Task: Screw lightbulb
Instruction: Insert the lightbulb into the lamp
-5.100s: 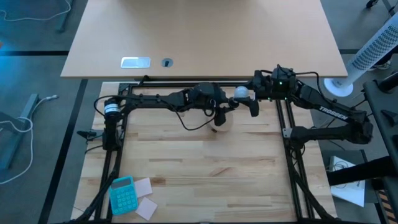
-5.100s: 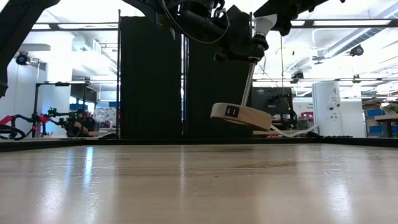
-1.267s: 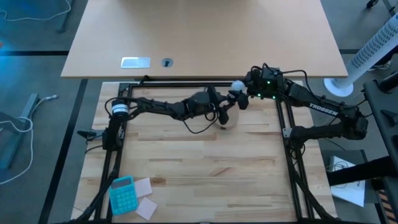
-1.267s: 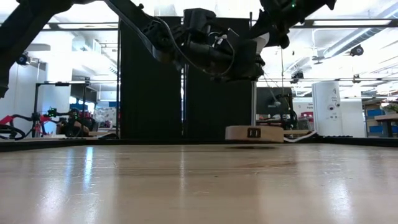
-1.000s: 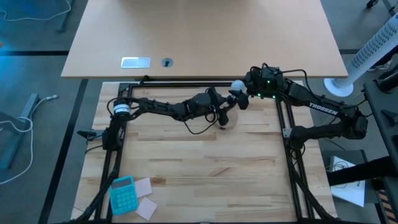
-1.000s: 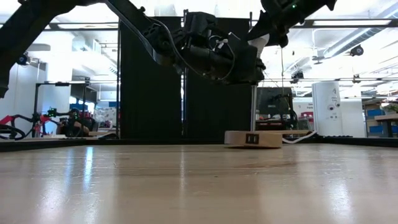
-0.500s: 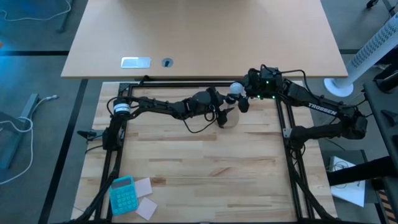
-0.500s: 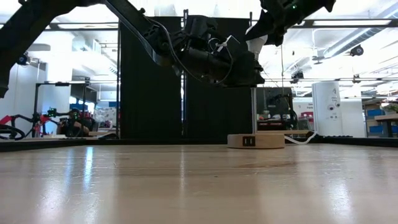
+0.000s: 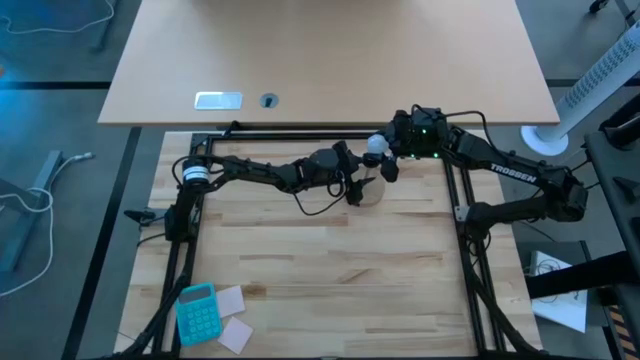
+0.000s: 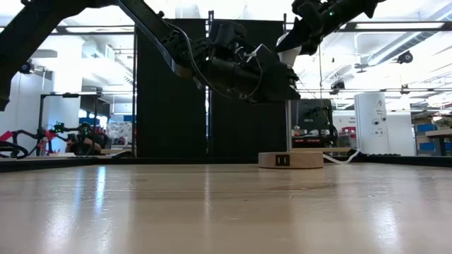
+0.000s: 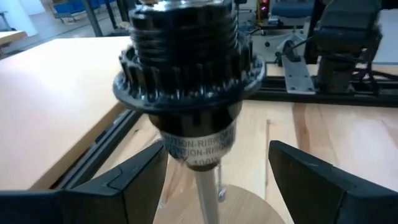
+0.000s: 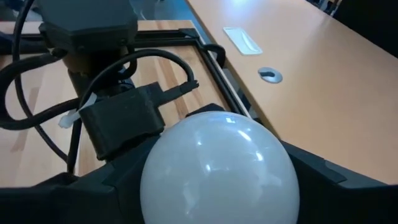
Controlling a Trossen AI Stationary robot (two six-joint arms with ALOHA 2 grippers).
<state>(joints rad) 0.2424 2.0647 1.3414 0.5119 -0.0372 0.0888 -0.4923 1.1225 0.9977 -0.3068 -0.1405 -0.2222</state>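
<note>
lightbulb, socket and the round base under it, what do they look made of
The lightbulb, held in the right gripper: glossy white, glass or plastic, going by its sharp highlights. The socket: black ribbed shell, likely moulded plastic, with a printed label. The round base: pale light wood by its colour, matte.

Overhead and table-level cameras share the lamp stand; wrist cameras sit close.

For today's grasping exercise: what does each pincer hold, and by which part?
The right pincer holds the glossy white globe lightbulb by its round sides. The left pincer grips nothing; its fingers stand open around the black socket.
</note>
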